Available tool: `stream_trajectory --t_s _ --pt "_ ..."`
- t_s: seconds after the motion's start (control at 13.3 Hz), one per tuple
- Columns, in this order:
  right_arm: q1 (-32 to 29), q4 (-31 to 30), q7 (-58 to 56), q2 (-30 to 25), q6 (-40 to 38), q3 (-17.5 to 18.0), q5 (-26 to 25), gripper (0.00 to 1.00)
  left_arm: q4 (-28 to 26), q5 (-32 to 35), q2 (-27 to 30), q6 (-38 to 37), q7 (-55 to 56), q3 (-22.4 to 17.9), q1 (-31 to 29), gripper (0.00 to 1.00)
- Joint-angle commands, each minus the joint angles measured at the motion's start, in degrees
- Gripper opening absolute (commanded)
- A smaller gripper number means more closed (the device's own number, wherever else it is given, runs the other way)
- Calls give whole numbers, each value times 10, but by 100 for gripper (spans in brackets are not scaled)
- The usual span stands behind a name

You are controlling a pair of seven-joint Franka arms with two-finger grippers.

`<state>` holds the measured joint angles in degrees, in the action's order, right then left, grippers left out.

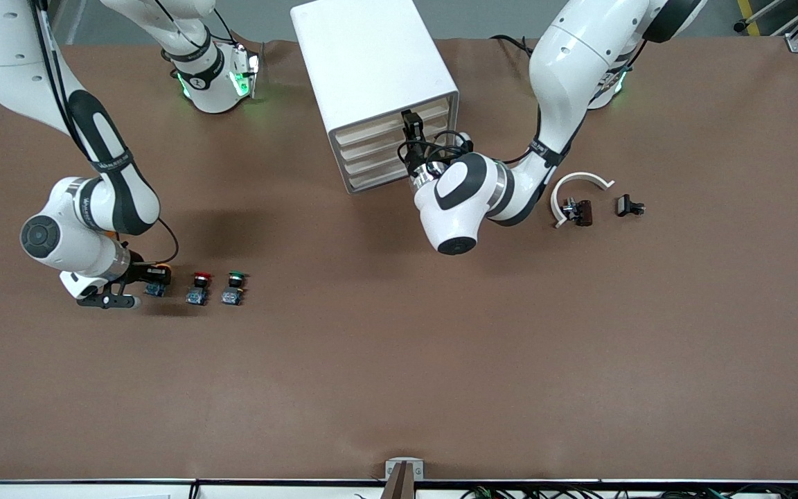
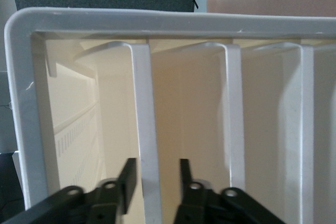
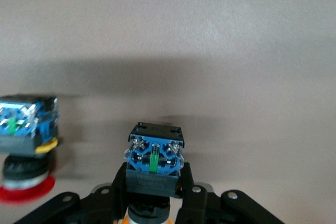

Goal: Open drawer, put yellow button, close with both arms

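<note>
Right gripper [image 3: 154, 190]: jaws closed on the yellow button [image 3: 154, 162], low at the right arm's end of the brown worktop [image 1: 399, 360], beside the red-capped button [image 1: 198, 288] and green-capped button [image 1: 233, 288].

Left gripper [image 2: 154, 179]: at the white cabinet [image 1: 371, 62], jaws slightly parted, astride the handle of the top drawer [image 1: 399, 111]; contact not discernible.

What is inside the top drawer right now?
Nothing can be seen: the drawer is shut, its contents hidden. The left gripper straddles its handle; the yellow button sits in the right gripper.
</note>
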<state>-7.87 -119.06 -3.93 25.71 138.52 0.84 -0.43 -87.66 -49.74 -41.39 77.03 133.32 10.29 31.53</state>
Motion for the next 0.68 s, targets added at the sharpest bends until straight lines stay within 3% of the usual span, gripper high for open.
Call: stream_trajectory --t_s 0.0,0.23,0.6 --pt "1 -8 23 -74 -101 3 0 10 6 -10 -2 -10 15 -2 -5 0" --pt "25 5 110 -123 -199 5 -1 13 11 -7 3 -14 21 -7 -19 0" --pt "103 42 260 -218 -369 6 -1 12 18 -7 -2 -14 13 -7 -94 0"
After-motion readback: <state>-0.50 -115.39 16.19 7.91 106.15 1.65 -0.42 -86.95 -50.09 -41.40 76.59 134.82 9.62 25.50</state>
